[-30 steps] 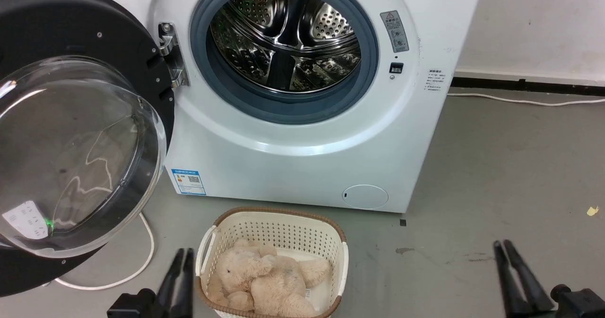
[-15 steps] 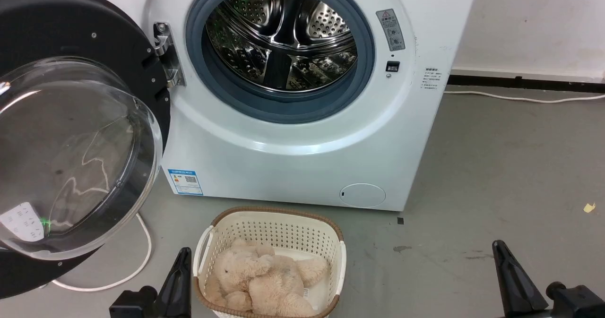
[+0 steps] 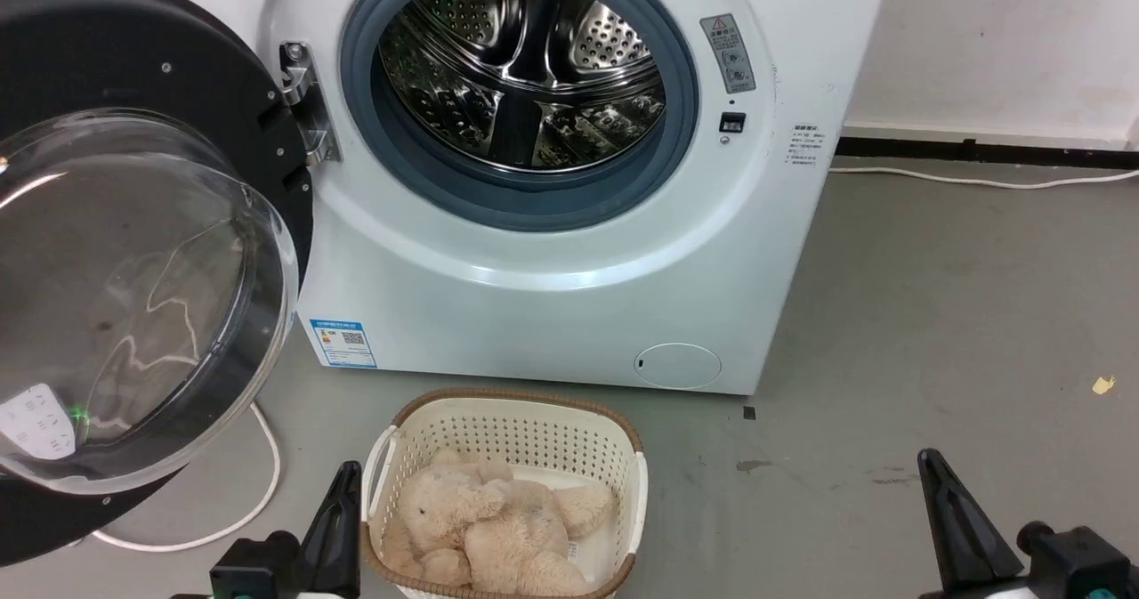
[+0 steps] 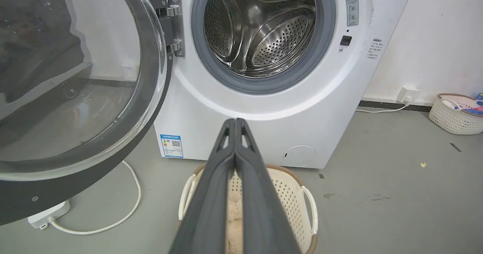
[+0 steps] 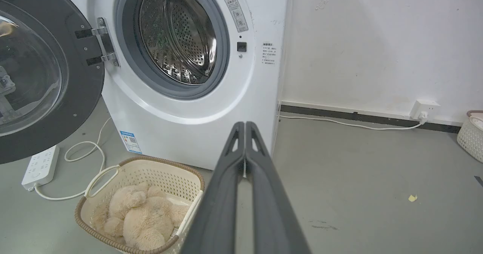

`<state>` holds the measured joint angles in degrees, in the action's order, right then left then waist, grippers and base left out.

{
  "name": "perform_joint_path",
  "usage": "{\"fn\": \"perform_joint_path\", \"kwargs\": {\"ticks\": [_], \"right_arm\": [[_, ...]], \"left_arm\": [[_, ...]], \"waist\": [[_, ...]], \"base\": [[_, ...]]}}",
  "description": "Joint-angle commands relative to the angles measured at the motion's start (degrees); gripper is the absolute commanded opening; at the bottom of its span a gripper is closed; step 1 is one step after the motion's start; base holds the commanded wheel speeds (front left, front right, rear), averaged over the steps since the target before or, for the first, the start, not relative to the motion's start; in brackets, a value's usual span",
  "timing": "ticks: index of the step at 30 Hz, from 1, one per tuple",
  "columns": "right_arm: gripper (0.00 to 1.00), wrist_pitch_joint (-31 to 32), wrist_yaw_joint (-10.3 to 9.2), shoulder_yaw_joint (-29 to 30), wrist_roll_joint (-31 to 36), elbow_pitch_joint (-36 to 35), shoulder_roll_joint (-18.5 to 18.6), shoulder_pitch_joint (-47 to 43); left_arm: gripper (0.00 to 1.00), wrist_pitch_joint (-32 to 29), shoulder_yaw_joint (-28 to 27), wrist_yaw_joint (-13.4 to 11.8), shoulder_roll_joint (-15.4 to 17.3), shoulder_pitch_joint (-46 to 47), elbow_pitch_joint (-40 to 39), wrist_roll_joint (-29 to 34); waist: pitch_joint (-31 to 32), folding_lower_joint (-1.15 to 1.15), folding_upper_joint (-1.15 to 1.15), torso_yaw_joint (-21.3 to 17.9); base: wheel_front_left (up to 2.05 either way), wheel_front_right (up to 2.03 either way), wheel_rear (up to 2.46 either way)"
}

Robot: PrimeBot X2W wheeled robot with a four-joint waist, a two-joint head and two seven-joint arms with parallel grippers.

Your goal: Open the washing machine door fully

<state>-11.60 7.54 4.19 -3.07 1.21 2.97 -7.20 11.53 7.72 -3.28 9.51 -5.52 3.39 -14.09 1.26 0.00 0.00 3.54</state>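
Clearly swung wide, left of the washing machine (image 3: 552, 261), the door (image 3: 133, 261) shows a glossy black ring around bulging clear glass; the left gripper (image 3: 349, 473) and right gripper (image 3: 929, 458) are pinched together, empty.

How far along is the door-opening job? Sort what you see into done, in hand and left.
Done: the washing machine door stands wide open, leaving the drum mouth uncovered. In hand: nothing; left gripper and right gripper sit low, jaws shut, empty, apart from the door. Left: apparently nothing.
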Motion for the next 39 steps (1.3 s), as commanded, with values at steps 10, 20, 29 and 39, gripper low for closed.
{"fn": "perform_joint_path", "kwargs": {"ticks": [10,20,29,39], "right_arm": [[0.0,1.52,-0.02,-0.6,0.67,-0.35,-0.03,1.77],[0.0,2.7,-0.02,-1.02,0.95,-0.45,-0.04,2.41],[0.0,3.76,-0.03,-1.39,1.2,-0.54,-0.04,2.98],[0.0,4.94,-0.03,-1.82,1.48,-0.64,-0.05,3.61]], "left_arm": [[0.0,-1.51,-1.11,0.63,-1.02,1.45,-0.62,1.9],[0.0,-2.68,-1.88,0.94,-1.68,1.92,-0.94,3.32],[0.0,-3.74,-2.58,1.22,-2.27,2.35,-1.24,4.61],[0.0,-4.91,-3.35,1.53,-2.92,2.83,-1.56,6.03]], "waist": [[-0.13,0.0,0.0,-0.37],[-0.26,0.0,0.0,-0.74],[-0.38,0.0,0.0,-1.07],[-0.51,0.0,0.0,-1.44]], "base": [[0.0,0.0,0.0],[0.0,0.0,0.0],[0.0,0.0,0.0],[0.0,0.0,0.0]]}}
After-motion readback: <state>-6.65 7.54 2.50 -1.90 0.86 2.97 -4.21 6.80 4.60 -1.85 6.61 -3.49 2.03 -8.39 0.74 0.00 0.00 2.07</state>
